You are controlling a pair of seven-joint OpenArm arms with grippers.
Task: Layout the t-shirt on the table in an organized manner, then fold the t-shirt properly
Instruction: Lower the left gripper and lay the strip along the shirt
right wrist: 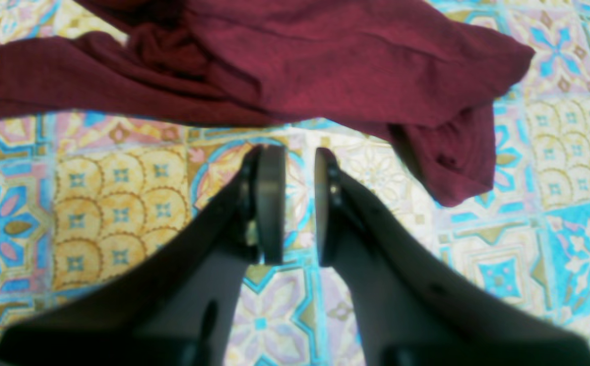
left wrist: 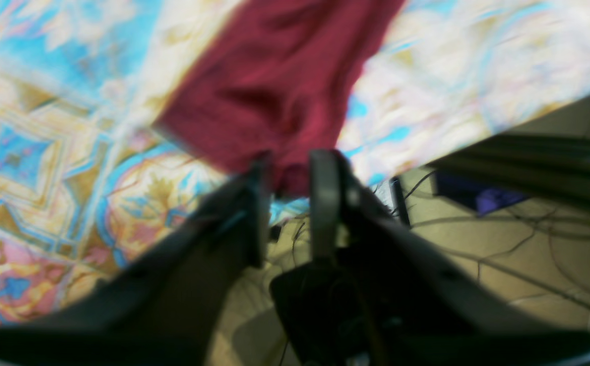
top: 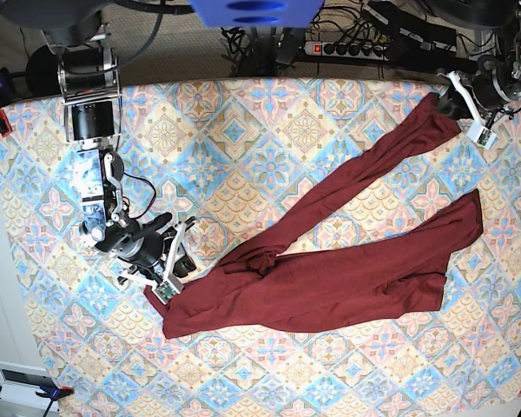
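Sprawling across the middle and right of the table [top: 243, 113], the t-shirt [top: 330, 287] lies crumpled, its body bunched low and one long sleeve [top: 365, 169] stretched diagonally toward the far right corner. At that corner the left gripper [left wrist: 289, 173] sits by the table edge with the sleeve end between its fingers [left wrist: 325, 198]; a clear gap shows between the jaws, and the wrist view is too blurred to say whether they pinch the cloth or only bracket it (cables and floor show below the edge). On the other side the right gripper [right wrist: 300, 157] hangs over bare patterned cloth just beside the shirt's near hem, jaws slightly apart with nothing between them. In the base view it sits at the shirt's lower left corner [top: 174, 313], close to the fabric.
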